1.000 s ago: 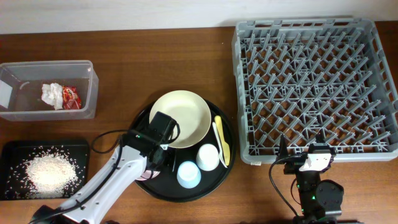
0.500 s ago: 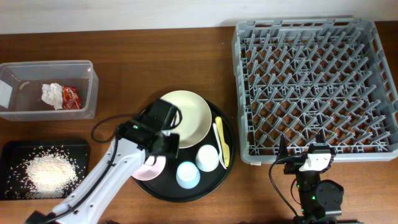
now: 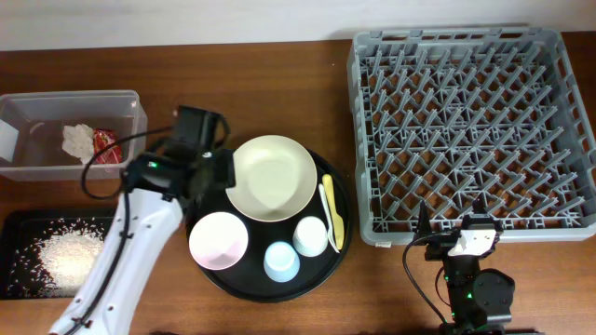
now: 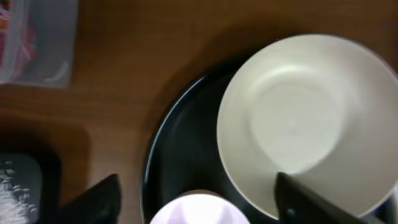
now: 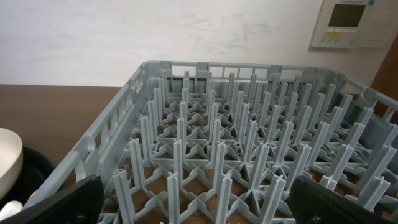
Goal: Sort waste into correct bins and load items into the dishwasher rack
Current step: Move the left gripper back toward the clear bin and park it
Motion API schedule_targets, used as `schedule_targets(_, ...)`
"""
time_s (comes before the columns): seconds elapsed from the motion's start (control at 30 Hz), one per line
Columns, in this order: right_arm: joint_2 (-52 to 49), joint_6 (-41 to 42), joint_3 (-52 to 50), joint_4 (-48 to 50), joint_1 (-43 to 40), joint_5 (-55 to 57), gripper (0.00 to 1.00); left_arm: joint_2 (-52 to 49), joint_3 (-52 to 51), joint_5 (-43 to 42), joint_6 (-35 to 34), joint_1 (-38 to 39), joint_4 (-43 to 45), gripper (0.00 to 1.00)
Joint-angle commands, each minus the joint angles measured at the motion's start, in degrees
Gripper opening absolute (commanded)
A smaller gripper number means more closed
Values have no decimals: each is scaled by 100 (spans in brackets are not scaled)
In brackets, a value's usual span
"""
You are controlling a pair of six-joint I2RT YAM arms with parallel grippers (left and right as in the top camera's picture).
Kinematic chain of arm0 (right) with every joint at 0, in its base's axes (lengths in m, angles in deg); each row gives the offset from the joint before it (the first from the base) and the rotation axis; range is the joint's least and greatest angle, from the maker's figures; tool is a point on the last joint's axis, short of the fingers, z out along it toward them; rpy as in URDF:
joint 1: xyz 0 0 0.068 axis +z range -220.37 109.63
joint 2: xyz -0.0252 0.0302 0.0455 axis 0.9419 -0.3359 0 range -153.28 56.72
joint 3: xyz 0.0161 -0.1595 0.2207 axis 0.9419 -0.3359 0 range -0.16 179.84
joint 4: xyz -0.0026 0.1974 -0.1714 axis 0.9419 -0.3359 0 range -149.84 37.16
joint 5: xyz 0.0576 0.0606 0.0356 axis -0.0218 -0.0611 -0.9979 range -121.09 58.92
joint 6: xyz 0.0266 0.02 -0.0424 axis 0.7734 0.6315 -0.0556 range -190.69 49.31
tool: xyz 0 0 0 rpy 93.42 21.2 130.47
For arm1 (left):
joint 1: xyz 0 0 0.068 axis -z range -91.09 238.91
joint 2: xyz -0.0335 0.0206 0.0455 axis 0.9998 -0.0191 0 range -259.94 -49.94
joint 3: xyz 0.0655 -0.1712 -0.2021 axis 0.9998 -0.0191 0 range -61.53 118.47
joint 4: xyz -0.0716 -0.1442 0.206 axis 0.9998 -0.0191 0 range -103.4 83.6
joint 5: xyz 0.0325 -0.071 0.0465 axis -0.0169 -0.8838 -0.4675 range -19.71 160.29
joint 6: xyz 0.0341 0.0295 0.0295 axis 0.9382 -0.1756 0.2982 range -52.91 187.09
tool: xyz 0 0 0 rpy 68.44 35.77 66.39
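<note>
My left gripper (image 3: 207, 177) hangs open over the left rim of the round black tray (image 3: 244, 285), with nothing between its fingers. In the left wrist view its jaws (image 4: 199, 202) stand wide, high above the pink bowl (image 4: 199, 211). The pink bowl (image 3: 219, 240) sits on the tray next to the cream plate (image 3: 273, 177), white cup (image 3: 311, 235), light blue cup (image 3: 281, 261) and the yellow fork and spoon (image 3: 331, 212). The grey dishwasher rack (image 3: 470, 130) is at the right. My right gripper (image 3: 461, 237) is open at the rack's near edge (image 5: 236, 143).
A clear box (image 3: 37, 167) at the far left holds a white tissue (image 3: 79, 140) and a red wrapper (image 3: 105, 146). In front of it a shallow black tray (image 3: 19, 228) holds loose rice (image 3: 67, 253). A cable loops beside the right arm's base.
My left gripper opened, let go of the pink bowl and drew back up and to the left. The bowl now rests uncovered on the tray. The right arm is still.
</note>
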Motion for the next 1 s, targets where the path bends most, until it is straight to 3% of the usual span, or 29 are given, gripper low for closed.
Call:
schedule_targets(0.0, 33, 33, -26, -33, 37, 92, 98, 24, 111, -509, -15, -120, 127, 76)
schedule_targets(0.2, 33, 33, -26, -33, 37, 94, 98, -33, 98, -529, -15, -118, 201, 76)
schedule_targets(0.37, 33, 35, -26, -33, 37, 94, 98, -243, 70, -509, -15, -118, -796, 72)
schedule_targets(0.5, 33, 35, -26, -33, 37, 92, 98, -341, 70, 44, -15, -127, -717, 87)
schedule_targets(0.53, 33, 33, -26, -33, 37, 94, 98, -341, 72, 48, -17, -166, -647, 97)
schedule_targets(0.57, 33, 35, -26, -33, 37, 92, 98, -341, 74, 35, -15, -214, -605, 99)
schedule_targets(0.8, 33, 35, -26, -33, 37, 94, 98, -341, 74, 31, -15, -1165, -461, 99)
schedule_targets(0.97, 33, 33, -26, -33, 37, 92, 98, -341, 74, 31, -15, -1169, -461, 99)
